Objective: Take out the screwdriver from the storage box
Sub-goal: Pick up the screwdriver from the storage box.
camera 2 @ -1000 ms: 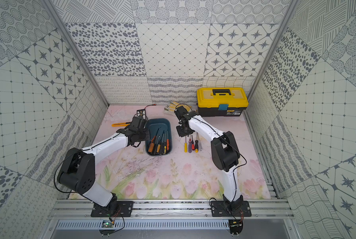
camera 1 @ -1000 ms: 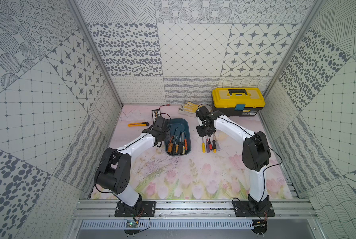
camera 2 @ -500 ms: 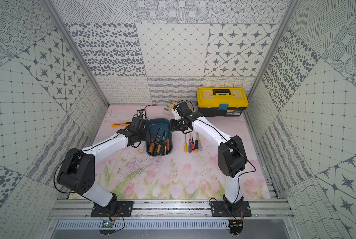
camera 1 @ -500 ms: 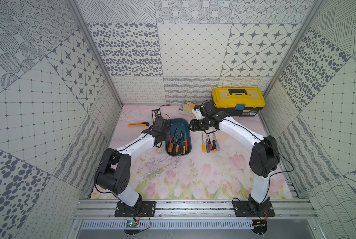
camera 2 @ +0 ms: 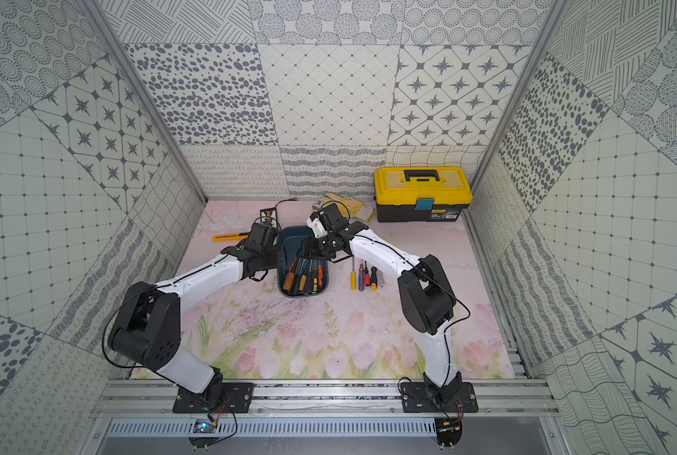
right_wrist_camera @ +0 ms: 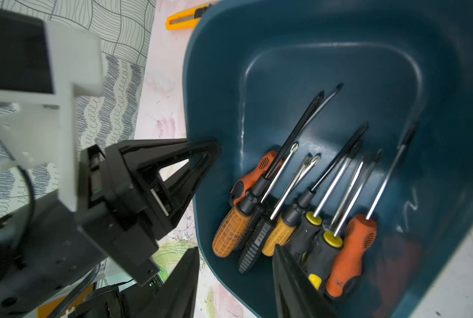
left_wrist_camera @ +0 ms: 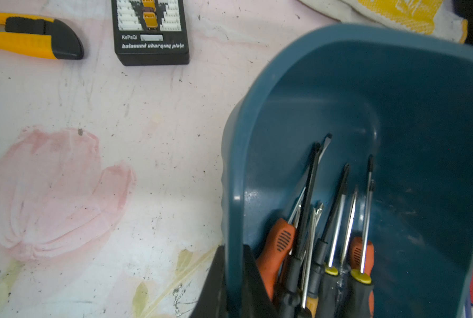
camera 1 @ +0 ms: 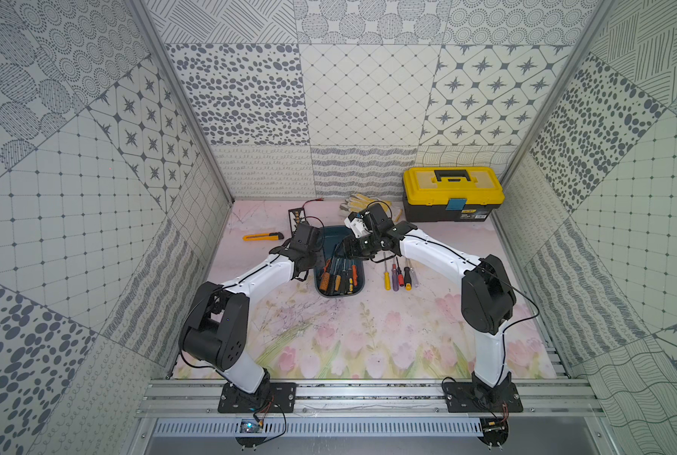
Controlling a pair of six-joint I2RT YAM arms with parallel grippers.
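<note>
The storage box [camera 1: 340, 294] is a dark teal tub in mid-table, seen in both top views [camera 2: 303, 295]. Several screwdrivers [right_wrist_camera: 285, 220] with orange, yellow and black handles lie inside it, handles toward the near end. My left gripper [left_wrist_camera: 234, 286] is shut on the box's left wall, one finger inside and one outside. My right gripper [right_wrist_camera: 235, 278] is open and hovers over the box [right_wrist_camera: 326, 63]; one finger shows over the handles, the other over the mat beside the rim. Nothing is between its fingers.
Several more screwdrivers [camera 1: 398, 273] lie side by side on the mat just right of the box. A yellow-lidded toolbox [camera 1: 453, 193] stands at the back right, work gloves [camera 1: 362, 203] beside it. A yellow utility knife [camera 1: 262, 236] and a black charging plate [camera 1: 295, 216] lie back left.
My right arm has swung left, from above the screwdrivers on the mat to above the box, and its jaws have widened. The left arm has kept its hold.
</note>
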